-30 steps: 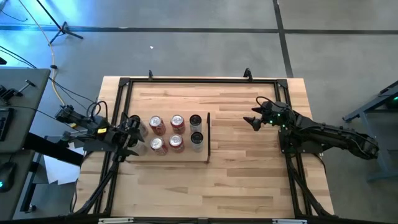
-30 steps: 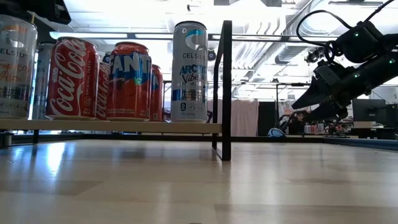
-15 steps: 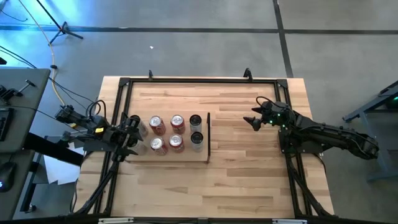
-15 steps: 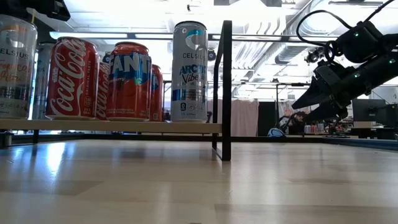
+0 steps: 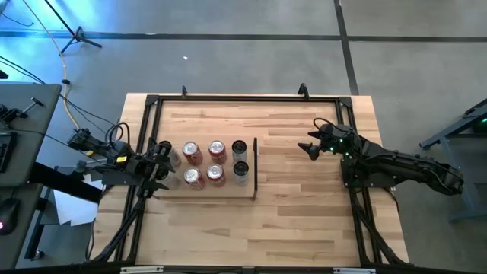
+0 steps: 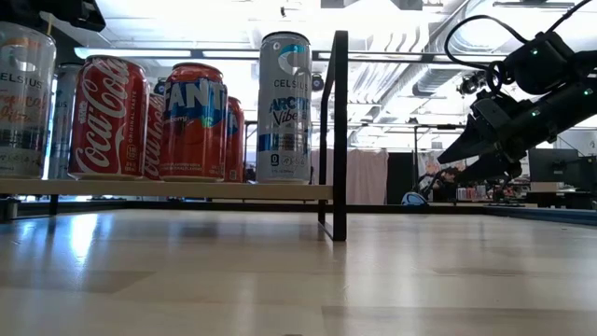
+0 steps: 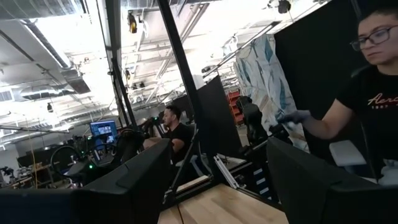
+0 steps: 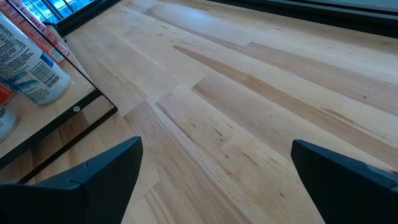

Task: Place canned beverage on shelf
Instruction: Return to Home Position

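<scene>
The shelf point(image 5: 228, 190) is a pale-wood panel on the left half of the table, with a dark upright strip point(image 5: 255, 167) along its right edge. Several cans stand upright on it: red ones point(image 5: 204, 164), two slim silver ones point(image 5: 240, 158) by the strip, and two silver cans point(image 5: 174, 157) at its left end, also in the low view point(image 6: 23, 98). My left gripper point(image 5: 160, 164) is open and empty high above the shelf's left end, over those silver cans; no can shows between its fingers in the left wrist view point(image 7: 219, 146). My right gripper point(image 5: 311, 148) is open and empty above the bare table, right of the shelf.
A black metal frame point(image 5: 228, 98) runs around the tabletop. Bare wood point(image 5: 297, 205) lies between the shelf's strip and my right gripper. The left wrist view shows people beyond the table: one close by point(image 7: 373, 93), one farther off point(image 7: 177, 130).
</scene>
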### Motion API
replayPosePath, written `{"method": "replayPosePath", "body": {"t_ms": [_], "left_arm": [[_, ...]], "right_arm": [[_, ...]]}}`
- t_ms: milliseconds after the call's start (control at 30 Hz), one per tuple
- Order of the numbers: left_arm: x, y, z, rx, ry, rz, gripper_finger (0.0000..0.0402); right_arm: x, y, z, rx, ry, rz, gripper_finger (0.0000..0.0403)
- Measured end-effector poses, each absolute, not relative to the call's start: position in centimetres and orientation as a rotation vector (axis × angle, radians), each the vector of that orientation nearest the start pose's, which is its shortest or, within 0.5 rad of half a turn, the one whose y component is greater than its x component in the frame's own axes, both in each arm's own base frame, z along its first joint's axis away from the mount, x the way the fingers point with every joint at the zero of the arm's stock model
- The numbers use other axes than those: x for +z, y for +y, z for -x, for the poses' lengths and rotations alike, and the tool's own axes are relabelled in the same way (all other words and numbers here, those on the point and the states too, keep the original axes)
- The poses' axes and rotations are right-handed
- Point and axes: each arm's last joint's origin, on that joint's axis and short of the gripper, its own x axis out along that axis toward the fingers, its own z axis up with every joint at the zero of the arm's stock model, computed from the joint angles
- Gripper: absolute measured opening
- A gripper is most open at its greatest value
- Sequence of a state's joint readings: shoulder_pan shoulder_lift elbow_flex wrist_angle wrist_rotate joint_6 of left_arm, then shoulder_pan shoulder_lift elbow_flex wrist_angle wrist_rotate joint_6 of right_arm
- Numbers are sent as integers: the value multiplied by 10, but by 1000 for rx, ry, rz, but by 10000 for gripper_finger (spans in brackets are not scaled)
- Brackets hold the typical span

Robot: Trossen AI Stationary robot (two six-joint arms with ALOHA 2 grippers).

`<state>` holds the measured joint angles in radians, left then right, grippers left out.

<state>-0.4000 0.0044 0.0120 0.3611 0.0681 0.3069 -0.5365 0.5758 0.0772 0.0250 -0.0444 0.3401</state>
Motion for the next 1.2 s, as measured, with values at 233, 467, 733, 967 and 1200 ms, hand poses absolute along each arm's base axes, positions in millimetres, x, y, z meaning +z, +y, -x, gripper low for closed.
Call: {"method": "replayPosePath", "body": {"t_ms": [233,467,733,967,1200], "left_arm": [[201,-37,-83,-402,-434,-236,239],[201,-37,-83,-402,-434,-236,239],[201,-37,-83,-402,-433,-237,239],[201,-37,-83,-402,-433,-237,239],[201,-37,-83,-402,-432,-237,239]], "right_arm": [[139,-65,-111,-558,373,-464,399],[139,-65,-111,-558,373,-464,399],[149,-61,-105,-545,289,-441,399],[162,-53,-92,-518,168,-330,399],[170,-47,-81,-507,72,-287,399]]}}
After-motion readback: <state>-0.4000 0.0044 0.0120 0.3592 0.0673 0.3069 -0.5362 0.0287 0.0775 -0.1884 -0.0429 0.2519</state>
